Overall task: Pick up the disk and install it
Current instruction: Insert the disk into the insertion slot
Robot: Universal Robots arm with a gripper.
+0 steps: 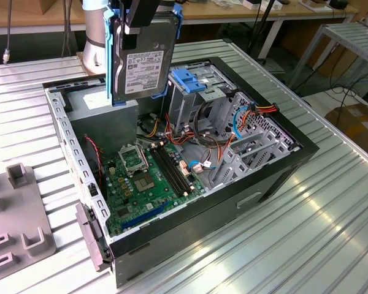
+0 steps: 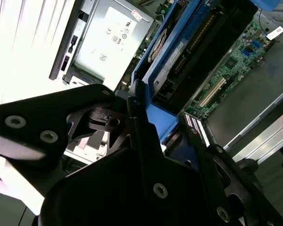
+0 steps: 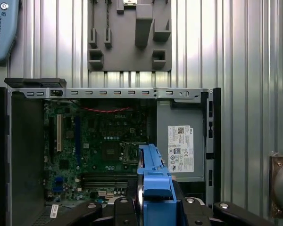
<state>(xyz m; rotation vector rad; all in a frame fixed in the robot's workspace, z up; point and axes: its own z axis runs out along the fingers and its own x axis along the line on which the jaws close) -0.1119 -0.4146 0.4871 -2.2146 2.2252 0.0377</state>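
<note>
Below hand [image 1: 140, 18]: ribbed metal surface [image 1: 331, 202], with open case [image 1: 190, 223] lying on it. Inside case, under hand: board [image 1: 147, 184]. Cage [image 1: 193, 92] with blue top just beside hand, toward exterior view's right. Disk [image 1: 144, 67] hangs upright from hand, above case near its rear corner. Hand clamped on disk's upper end, gripping across blue frame. Step, as I judge it: carry. Disk picked, not yet installed. Next move likely calls for lining disk up with cage bay and keeping clear of loose cables [image 1: 214, 147].

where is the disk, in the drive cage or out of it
Out. The disk hangs upright, held by the gripper above the open computer case, not in the drive cage.
</note>
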